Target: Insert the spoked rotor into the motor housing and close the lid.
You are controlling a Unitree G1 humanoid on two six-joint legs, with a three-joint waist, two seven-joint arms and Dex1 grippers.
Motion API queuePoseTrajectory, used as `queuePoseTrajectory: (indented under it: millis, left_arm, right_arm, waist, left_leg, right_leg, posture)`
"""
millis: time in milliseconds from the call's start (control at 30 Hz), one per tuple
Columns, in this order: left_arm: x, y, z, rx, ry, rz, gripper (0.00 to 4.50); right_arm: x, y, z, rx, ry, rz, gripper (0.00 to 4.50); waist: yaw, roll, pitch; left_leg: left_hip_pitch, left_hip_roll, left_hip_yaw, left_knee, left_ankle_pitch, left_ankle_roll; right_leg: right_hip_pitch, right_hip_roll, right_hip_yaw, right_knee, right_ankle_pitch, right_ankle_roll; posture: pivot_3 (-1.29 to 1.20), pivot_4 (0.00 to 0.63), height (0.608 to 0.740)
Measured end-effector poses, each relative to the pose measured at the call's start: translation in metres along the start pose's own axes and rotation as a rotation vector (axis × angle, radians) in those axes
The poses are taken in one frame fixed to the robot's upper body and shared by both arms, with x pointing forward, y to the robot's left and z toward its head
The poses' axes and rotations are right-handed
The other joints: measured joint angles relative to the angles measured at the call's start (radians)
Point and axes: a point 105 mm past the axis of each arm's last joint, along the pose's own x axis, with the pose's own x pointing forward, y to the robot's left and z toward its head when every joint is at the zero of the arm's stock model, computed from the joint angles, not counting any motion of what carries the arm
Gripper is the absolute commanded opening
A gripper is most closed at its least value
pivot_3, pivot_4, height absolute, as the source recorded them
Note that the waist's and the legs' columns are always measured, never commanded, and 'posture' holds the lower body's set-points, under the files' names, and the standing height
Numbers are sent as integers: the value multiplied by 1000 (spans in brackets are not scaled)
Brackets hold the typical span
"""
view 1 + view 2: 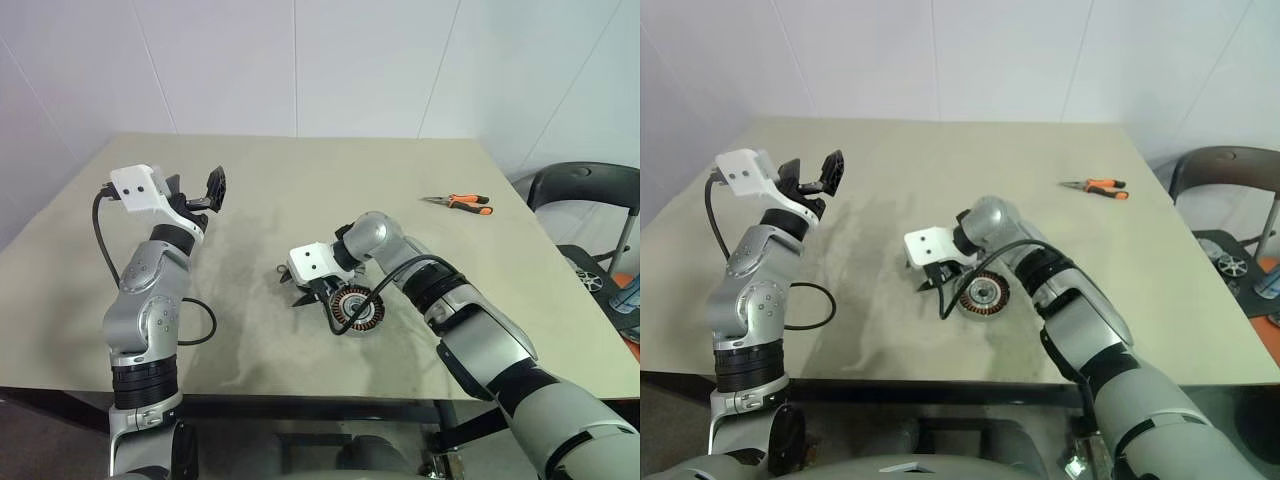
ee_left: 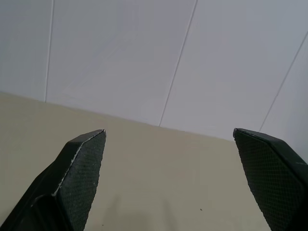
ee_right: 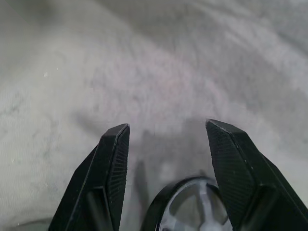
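The housing (image 1: pixel 356 309) sits on the table (image 1: pixel 300 180) near the front edge, a little right of the middle. It is a round, shallow, dark cup with a ring of copper-coloured coils around a pale metal centre. A black cable from the right arm loops across its near-left edge.

The right gripper (image 1: pixel 307 299) hangs low just to the left of the housing, pointing down and leftward, its white wrist block above it. In the right wrist view its two black fingers (image 3: pixel 113 168) are wedge-shaped with finely ribbed pads, and they stand partly apart. Between them at the base is the rotor (image 3: pixel 192 211): a dark round rim with shiny silver spokes running to a pale hub. Its rim runs under the right finger, with a clear gap to the left pad, so the pads do not grip it. Beyond the fingertips the table's covering looks soft and mottled, grey-beige with faint creases.

The left gripper (image 1: pixel 205 195) is raised above the table's left side, well apart from the housing, tilted slightly upward. Its fingers (image 2: pixel 79 173), with cross-hatched rubbery pads, are spread wide and empty; past them are the table's far edge and a white panelled wall (image 2: pixel 144 57).

Orange-handled pliers (image 1: pixel 460 203) lie far right on the table. A dark chair (image 1: pixel 585 195) stands beyond the right edge.
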Motion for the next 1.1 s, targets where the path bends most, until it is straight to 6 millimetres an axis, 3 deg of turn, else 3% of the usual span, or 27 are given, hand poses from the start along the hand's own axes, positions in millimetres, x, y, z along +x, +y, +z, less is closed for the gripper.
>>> queuePoseTrajectory:
  millis: [167,400,667,1100]
  left_arm:
    - [-2,2,-3,0,10,7,4500]
    - [-2,1,-5,-8,11,9,4500]
    - [-2,2,-5,-10,11,19,4500]
    - [-5,3,-7,-4,13,31,4500]
  right_arm:
    - [-11,2,-12,-46,69,21,2633]
    - [-48,-16,-6,-118,148,57,2633]
    - [-43,-4,-30,-69,216,98,2633]
    - [-31,-4,-36,-53,233,77,2633]
  waist:
    - [0,0,0]
    - [-1,0,0]
    - [-1,0,0]
    - [0,0,0]
  left_leg:
    - [0,0,0,0,0,0]
    - [0,0,0,0,0,0]
    - [0,0,0,0,0,0]
    - [2,0,0,0,0,0]
  right_leg:
    - [0,0,0,0,0,0]
    - [0,0,0,0,0,0]
    - [0,0,0,0,0,0]
    - [2,0,0,0,0,0]
  posture:
    - [0,0,740]
    - [0,0,740]
    - [0,0,740]
    - [0,0,740]
